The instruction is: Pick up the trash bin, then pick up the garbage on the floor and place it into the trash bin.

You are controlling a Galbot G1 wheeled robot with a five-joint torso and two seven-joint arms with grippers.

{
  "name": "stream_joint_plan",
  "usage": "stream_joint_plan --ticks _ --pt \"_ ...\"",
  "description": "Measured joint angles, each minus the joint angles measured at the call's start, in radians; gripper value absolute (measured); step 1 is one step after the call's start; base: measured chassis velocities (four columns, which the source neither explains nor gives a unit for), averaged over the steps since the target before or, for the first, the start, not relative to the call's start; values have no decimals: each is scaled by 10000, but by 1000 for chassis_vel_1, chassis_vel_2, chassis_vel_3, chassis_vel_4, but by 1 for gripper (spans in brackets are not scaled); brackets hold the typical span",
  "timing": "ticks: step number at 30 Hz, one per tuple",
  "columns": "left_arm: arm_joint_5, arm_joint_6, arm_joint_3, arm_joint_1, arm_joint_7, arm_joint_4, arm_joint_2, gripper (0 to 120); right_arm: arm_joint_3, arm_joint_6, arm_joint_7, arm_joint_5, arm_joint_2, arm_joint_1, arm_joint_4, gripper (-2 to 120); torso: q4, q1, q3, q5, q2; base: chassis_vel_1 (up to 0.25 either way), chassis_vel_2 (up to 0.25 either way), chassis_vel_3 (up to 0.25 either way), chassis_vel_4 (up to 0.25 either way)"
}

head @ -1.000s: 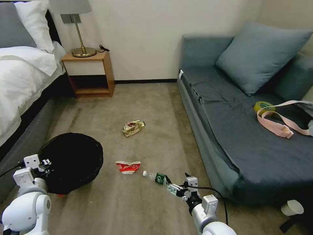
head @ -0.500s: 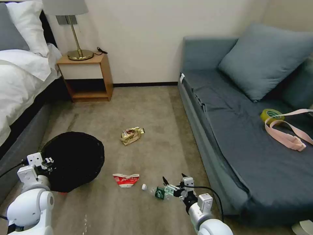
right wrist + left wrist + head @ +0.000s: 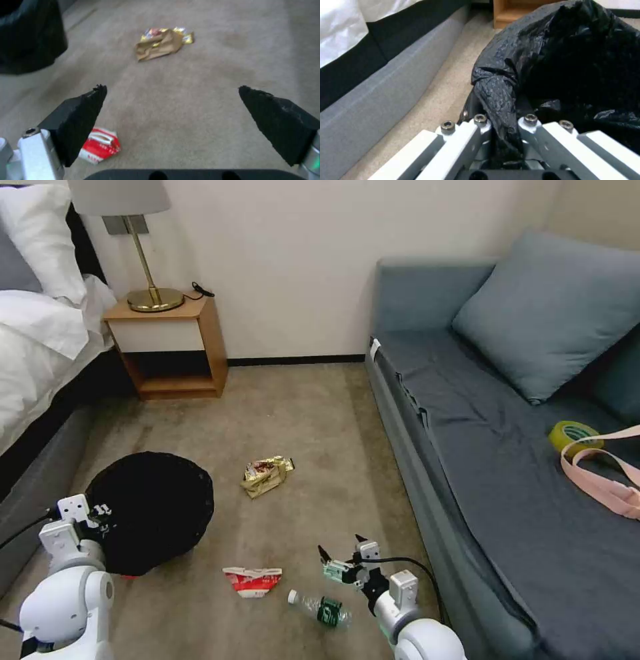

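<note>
**Caller:** Camera's swung, so the whole room has slid across your head view since a second ago. The real change is the right gripper [image 3: 340, 559]: it sat right at the bottle [image 3: 321, 609] a second ago, and now it's moved away, with the bottle lying on the carpet [image 3: 313, 433] just at its 7 o'clock.

**Analyst:** So no pick there. How do the jaws stand?

**Caller:** Spread wide, nothing between them. In your right wrist view both black pads [image 3: 83, 120] frame bare carpet, with the carton [image 3: 99, 148] poking out by one pad and the wrappers [image 3: 162, 43] well ahead.

**Analyst:** And the left side?

**Caller:** Left gripper [image 3: 502, 122] is clamped together on a twisted fold of the black liner at the bin's [image 3: 150, 510] rim. You've got the bin at your 9 o'clock, low beside the bed frame [image 3: 386, 82]. I'd call step one done, though I can't tell whether the bin is hanging clear of the carpet.

**Analyst:** Score on the garbage?

**Caller:** Zero of three that you can see. Bottle and carton [image 3: 252, 581] lie near each other at 6 o'clock from the wrappers [image 3: 265, 476], which sit mid-carpet at the bin's 2 o'clock. I can't make out anything inside that dark liner.

**Analyst:** So all the collecting is left.

**Caller:** That's my read: three pickups and three drops.
</note>
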Motion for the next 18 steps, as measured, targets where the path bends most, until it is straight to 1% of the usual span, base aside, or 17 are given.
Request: stream_joint_plan --ticks 1,2,4,5,6,8,10,11,14,15,16,18 --pt "0 0 0 0 0 0 0 4 0 0 0 0 0 0 0 100 0 0 0 0 0 -81 62 64 -69" --pt "42 -31 13 15 0 2 -30 4 -163 -110 -21 51 -159 198 -91 100 -1 0 0 1 0 -18 62 64 -24" --pt "151 -91 49 42 8 6 -86 4 -518 -306 -131 207 -509 608 -274 100 2 -1 -1 0 0 0 0 0 0" --pt "256 -132 59 56 45 6 -130 4 -841 -473 -245 356 -860 1032 -455 100 0 -1 -1 3 0 0 0 0 0" --pt "256 -132 59 56 45 6 -130 4 -841 -473 -245 356 -860 1032 -455 100 0 -1 -1 3 0 0 0 0 0" --pt "370 -162 74 75 96 -12 -181 4 -1223 -630 -379 595 -1332 1613 -644 100 1 -1 -1 3 0 0 0 0 0" --pt "556 -196 94 88 203 -67 -253 4 -1932 -854 -881 884 -2234 2649 -985 100 1 0 -1 2 0 0 0 0 0" --pt "556 -196 94 88 203 -67 -253 4 -1932 -854 -881 884 -2234 2649 -985 100 1 0 -1 2 0 0 0 0 0" --pt "713 -229 105 87 259 -134 -347 4 -2451 -1063 -1731 1253 -2948 3695 -1233 100 1 0 0 3 0 0 0 0 0" --pt "738 -240 113 87 273 -143 -365 4 -2522 -1112 -1948 1297 -3053 3860 -1257 100 2 0 0 2 0 0 0 0 0" --pt "738 -240 113 87 273 -143 -365 4 -2522 -1112 -1948 1297 -3053 3860 -1257 100 2 0 0 2 0 0 0 0 0" --pt "883 -324 153 96 335 -170 -459 4 -2893 -1225 -2817 1429 -3415 4498 -1373 100 1 0 0 1 0 0 0 0 0"
